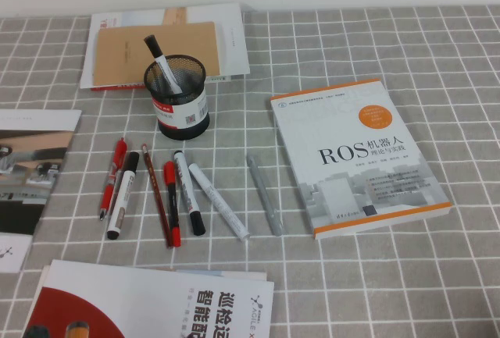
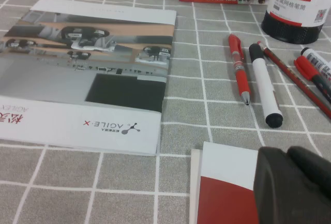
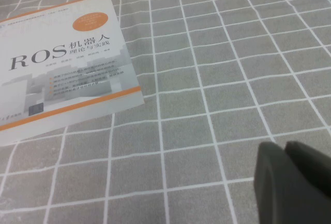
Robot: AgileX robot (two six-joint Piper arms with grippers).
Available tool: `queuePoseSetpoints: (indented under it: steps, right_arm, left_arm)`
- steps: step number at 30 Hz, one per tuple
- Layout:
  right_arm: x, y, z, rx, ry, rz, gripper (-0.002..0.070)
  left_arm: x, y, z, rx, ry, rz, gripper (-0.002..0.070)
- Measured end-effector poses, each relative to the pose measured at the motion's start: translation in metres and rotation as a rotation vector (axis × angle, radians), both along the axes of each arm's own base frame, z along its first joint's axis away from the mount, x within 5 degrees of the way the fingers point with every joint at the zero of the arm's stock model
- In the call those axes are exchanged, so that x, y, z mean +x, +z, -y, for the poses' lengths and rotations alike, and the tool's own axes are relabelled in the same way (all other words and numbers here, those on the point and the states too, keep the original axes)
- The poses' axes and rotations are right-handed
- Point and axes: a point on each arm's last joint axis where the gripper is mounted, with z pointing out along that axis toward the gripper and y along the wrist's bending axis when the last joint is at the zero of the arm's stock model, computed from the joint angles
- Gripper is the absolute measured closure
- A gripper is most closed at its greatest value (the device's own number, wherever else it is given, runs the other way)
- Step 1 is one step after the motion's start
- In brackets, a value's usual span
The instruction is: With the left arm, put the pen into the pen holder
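The all-red pen lies on the grey checked cloth at the left end of a row of pens and markers. Behind that row stands the black mesh pen holder, with one black-capped marker leaning in it. A bit of my right arm shows in the bottom right corner of the high view. In the left wrist view my left gripper is shut and empty above a red-and-white booklet, well short of the pen. My right gripper is shut and empty over bare cloth, off to the side of the ROS book.
Beside the pen lie a white marker, a thin brown-red pencil, a red-and-black pen, two more markers and a grey pen. A brochure lies left, a tan notebook behind the holder, the ROS book right.
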Motion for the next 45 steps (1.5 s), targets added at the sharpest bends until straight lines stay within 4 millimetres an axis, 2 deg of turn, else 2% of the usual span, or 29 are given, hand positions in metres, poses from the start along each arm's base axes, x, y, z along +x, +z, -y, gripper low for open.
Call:
queuePoseSetpoints:
  steps: [10,13,18,21,41,45]
  right_arm:
    - [0.0,0.0,0.0,0.0,0.0,0.0,0.0691]
    - [0.0,0.0,0.0,0.0,0.0,0.0,0.0691]
    - [0.0,0.0,0.0,0.0,0.0,0.0,0.0691]
    - [0.0,0.0,0.0,0.0,0.0,0.0,0.0691]
    - [0.0,0.0,0.0,0.0,0.0,0.0,0.0691]
    - [0.0,0.0,0.0,0.0,0.0,0.0,0.0691]
  left_arm:
    - [0.002,0.006,0.0,-0.023,0.004,0.07,0.0675]
    - [0.003,0.014,0.001,-0.111,0.017,0.145,0.0676]
    - [0.004,0.026,0.0,-0.363,0.057,0.259,0.0676]
    - [0.004,0.027,0.0,-0.428,0.067,0.275,0.0676]
    - [0.004,0.026,0.002,-0.417,0.057,0.236,0.0676]
    - [0.003,0.051,0.004,-0.415,0.034,0.192,0.0676]
